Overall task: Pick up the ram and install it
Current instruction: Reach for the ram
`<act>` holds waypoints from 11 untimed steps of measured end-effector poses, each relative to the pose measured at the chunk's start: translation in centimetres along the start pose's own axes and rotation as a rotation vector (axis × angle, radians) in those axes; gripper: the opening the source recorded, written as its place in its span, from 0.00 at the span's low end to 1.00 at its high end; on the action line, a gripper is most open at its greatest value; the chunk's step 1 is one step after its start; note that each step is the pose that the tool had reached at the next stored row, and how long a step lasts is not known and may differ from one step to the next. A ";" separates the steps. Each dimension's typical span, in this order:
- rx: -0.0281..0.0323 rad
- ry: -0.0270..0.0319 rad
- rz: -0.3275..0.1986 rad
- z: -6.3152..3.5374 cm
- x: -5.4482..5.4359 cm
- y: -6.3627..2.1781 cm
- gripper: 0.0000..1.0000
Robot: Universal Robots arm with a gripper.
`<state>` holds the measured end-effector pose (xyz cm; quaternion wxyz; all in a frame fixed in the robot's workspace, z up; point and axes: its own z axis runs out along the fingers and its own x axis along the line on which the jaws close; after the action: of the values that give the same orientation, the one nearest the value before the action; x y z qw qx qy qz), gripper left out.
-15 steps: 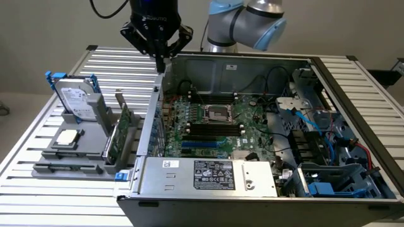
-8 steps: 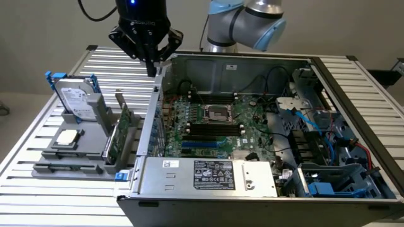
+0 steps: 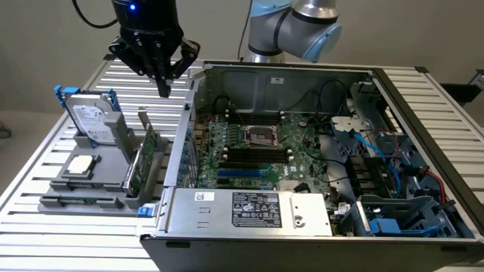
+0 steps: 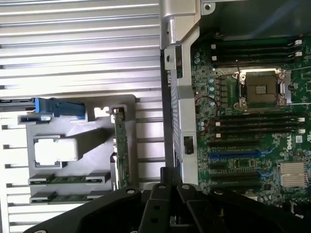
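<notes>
My black gripper [image 3: 164, 86] hangs shut with nothing in it, high above the slatted table, between the grey parts holder [image 3: 113, 170] and the open computer case [image 3: 302, 221]. The closed fingertips [image 4: 167, 177] show in the wrist view. Two ram sticks [image 4: 68, 179] [image 4: 64, 197], thin, green and narrow, lie flat in slots of the holder; in the exterior view the ram [image 3: 79, 199] sits at the holder's near edge, well away from the gripper. The motherboard [image 3: 257, 170] has long black memory slots [image 3: 257, 154] [image 4: 252, 121] on both sides of the processor socket [image 4: 260, 87].
The holder also carries a hard drive with blue handles [image 3: 92, 118], a square silver processor [image 3: 79, 165] and an upright green expansion card [image 3: 144, 161]. The case's metal side wall [image 3: 185, 136] rises between holder and motherboard. Cables and drive bays [image 3: 393, 170] fill the case at the exterior view's right.
</notes>
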<state>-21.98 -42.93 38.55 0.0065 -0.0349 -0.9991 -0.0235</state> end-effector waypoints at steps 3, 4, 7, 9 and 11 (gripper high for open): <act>-0.0006 0.0000 -0.002 0.19 1.3 -0.30 0.11; -0.0006 0.0001 -0.003 0.24 1.7 -0.41 0.11; -0.0007 0.0002 -0.005 0.39 2.9 -0.72 0.11; -0.0007 0.0003 -0.006 0.49 3.8 -0.92 0.11; -0.0009 0.0003 -0.007 0.60 4.7 -1.10 0.11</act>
<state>-26.75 -43.68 37.98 0.0065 -0.0315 -0.9992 -0.0240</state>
